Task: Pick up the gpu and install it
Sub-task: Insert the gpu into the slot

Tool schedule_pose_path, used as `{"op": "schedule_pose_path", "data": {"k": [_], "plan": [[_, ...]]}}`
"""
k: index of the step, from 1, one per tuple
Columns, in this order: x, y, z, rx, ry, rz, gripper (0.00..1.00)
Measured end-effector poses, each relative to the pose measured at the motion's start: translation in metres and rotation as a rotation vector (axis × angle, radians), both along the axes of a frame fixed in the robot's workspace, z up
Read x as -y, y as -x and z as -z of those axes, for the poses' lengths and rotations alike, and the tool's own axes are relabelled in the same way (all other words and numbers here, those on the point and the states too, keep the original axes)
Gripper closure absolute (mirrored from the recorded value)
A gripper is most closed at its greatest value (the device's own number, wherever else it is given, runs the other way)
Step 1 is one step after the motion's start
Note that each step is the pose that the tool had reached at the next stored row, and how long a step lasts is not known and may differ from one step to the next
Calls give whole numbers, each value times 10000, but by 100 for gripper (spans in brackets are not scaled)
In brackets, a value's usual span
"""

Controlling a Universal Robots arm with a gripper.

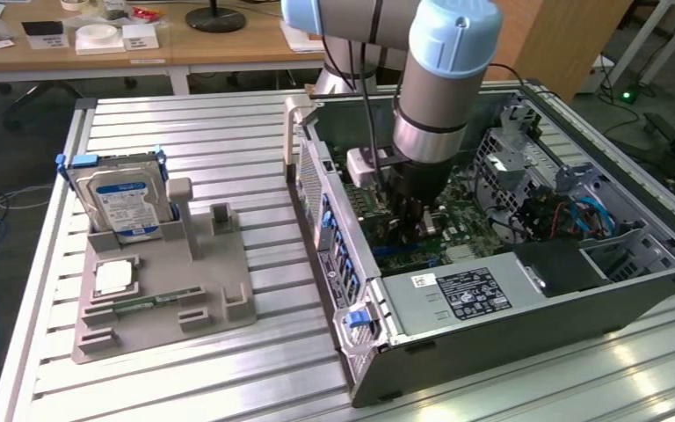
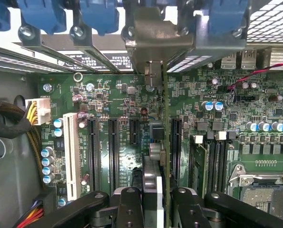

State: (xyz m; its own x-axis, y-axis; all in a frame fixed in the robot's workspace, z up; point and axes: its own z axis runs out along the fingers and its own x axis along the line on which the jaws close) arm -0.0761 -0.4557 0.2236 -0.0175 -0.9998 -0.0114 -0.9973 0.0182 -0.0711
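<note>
My gripper (image 1: 414,218) reaches down into the open computer case (image 1: 619,290), just above the green motherboard (image 1: 460,233). In the wrist view the gripper (image 2: 156,209) is shut on the gpu (image 2: 164,142). I see the card edge-on, as a thin dark card running from between the black fingers (image 2: 129,209) to its metal end bracket (image 2: 153,42) at the case's rear slot openings. The card stands upright over the board, between the black expansion slots (image 2: 113,147) and another slot (image 2: 177,142). The slot under the card is hidden, so I cannot tell whether it is seated.
On the exterior view's left, a grey holder (image 1: 162,290) carries a silver hard drive (image 1: 120,198) and a green memory stick (image 1: 138,303). The power supply (image 1: 467,294) fills the case's near end. Sleeved cables (image 2: 8,118) and a white connector (image 2: 39,110) lie beside the slots.
</note>
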Motion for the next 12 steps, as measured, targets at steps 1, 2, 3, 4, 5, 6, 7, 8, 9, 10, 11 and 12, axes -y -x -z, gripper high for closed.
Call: {"op": "schedule_pose_path", "data": {"k": [1, 2, 3, 4, 5, 6, 7, 8, 9, 10, 11, 12], "plan": [[0, 0, 5, 0, 0, 0, 72], [0, 0, 9, -1, 0, 1, 72], [0, 0, 11, -2, 1, 0, 72], [0, 0, 14, -1, 1, 1, 72], [0, 0, 16, -2, 0, 1, 72], [0, 0, 18, -1, 0, 0, 72], [0, 0, 20, -2, 0, 1, 72], [0, 0, 23, -2, -1, 0, 72], [0, 0, 27, -1, -2, 1, 72], [0, 0, 30, -3, -1, 0, 72], [0, 0, 35, -5, -1, 0, 72], [0, 0, 38, -7, 0, 0, 72]]}}
